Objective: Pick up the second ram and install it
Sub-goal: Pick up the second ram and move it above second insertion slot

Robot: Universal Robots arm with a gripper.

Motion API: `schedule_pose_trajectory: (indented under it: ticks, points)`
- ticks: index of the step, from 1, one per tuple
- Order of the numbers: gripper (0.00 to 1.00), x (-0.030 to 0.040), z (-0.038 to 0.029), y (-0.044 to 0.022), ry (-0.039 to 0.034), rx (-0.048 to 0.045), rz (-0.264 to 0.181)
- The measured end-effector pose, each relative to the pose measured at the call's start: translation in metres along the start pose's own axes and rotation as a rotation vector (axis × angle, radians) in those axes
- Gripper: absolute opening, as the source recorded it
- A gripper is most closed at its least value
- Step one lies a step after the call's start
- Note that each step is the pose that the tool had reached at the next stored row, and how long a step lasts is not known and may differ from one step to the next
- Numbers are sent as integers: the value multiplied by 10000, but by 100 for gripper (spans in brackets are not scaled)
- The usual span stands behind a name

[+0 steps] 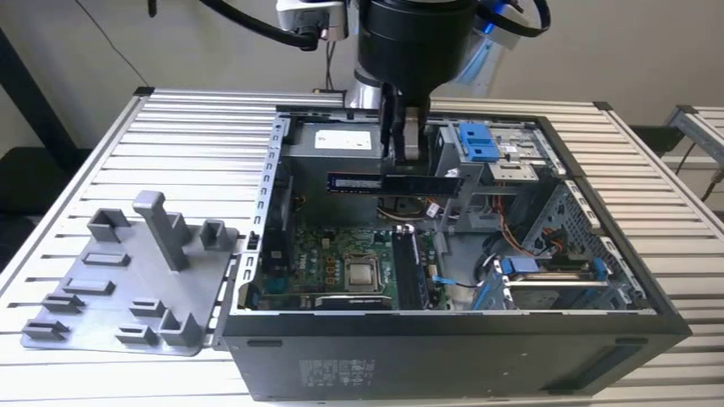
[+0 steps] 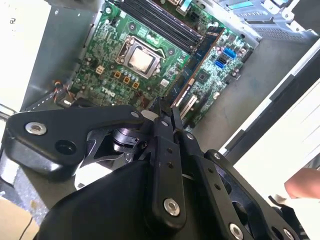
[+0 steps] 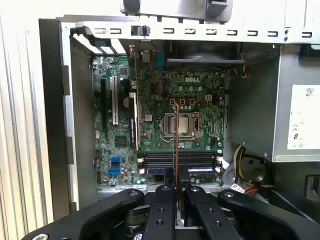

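Note:
The second ram (image 1: 391, 182) is a long dark stick with a white label, held level above the open computer case (image 1: 453, 335). My gripper (image 1: 405, 170) comes down from above and is shut on the stick near its middle. In the first wrist view the ram (image 3: 177, 145) shows edge-on as a thin line running out from my gripper (image 3: 177, 186), over the dark memory slots (image 3: 180, 161) on the green motherboard (image 3: 200, 90). In the second wrist view the ram (image 2: 197, 62) runs from my gripper (image 2: 164, 114) out over the board. The stick hangs well above the slots (image 1: 408, 270).
A grey plastic fixture (image 1: 136, 280) with upright posts lies on the slatted table at the exterior view's left. Inside the case are the processor in its socket (image 1: 362, 273), a power supply (image 1: 339, 140), a blue drive bracket (image 1: 481, 140) and loose cables (image 1: 509, 254). A person's hand (image 2: 302, 182) is nearby.

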State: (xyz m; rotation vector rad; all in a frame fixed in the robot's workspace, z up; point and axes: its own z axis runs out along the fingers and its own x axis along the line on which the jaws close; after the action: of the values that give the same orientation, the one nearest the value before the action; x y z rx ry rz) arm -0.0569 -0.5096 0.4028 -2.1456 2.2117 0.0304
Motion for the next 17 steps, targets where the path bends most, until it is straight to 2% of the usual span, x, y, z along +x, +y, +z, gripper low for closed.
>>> schedule_pose_trajectory:
  ticks: [17]
  points:
    - [14,-6,7,-218,-1,0,-3]
